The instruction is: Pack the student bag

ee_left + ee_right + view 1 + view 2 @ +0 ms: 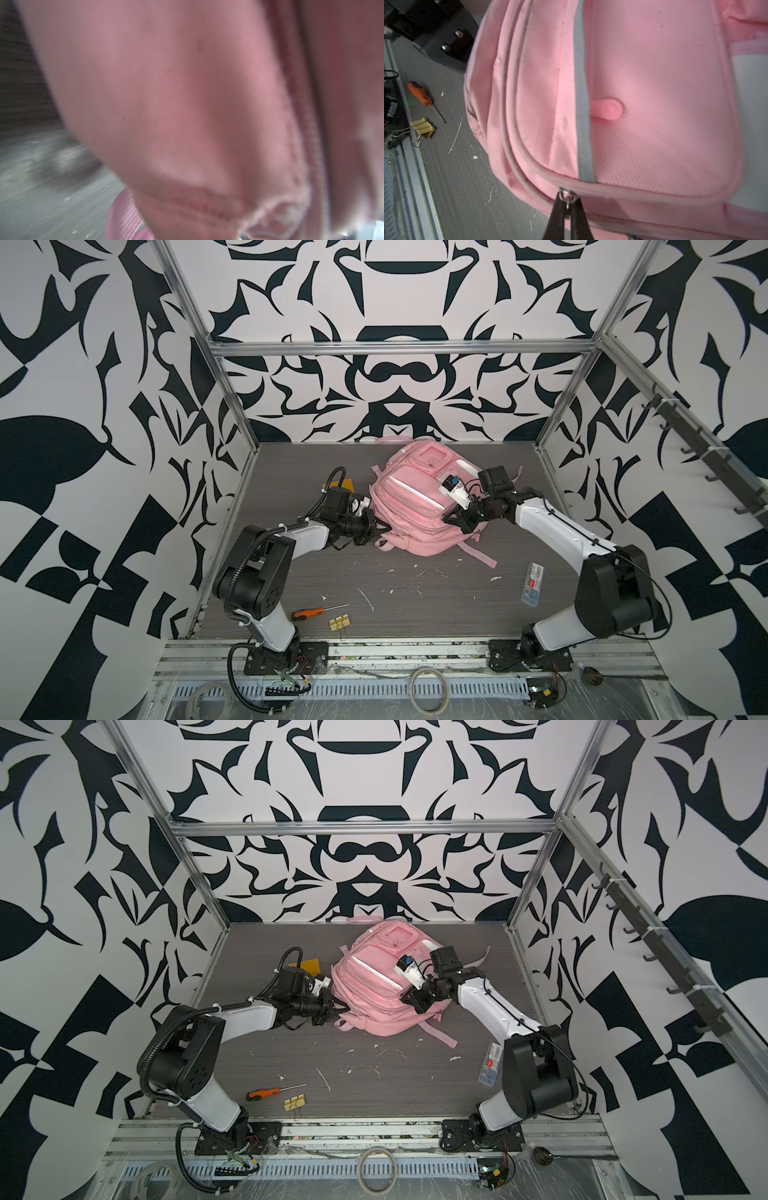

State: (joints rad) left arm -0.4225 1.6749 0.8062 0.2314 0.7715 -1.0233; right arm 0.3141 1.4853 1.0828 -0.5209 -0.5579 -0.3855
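Student bag (409, 506) looks soft, floppy, probably light. Right pincer (568, 204) clamped on zip pull (567, 196), the surest hold; left pincer (379, 530) pinches side fabric.

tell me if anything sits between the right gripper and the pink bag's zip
Nothing visible does. The right gripper is shut directly on the zip pull at the edge of the student bag.
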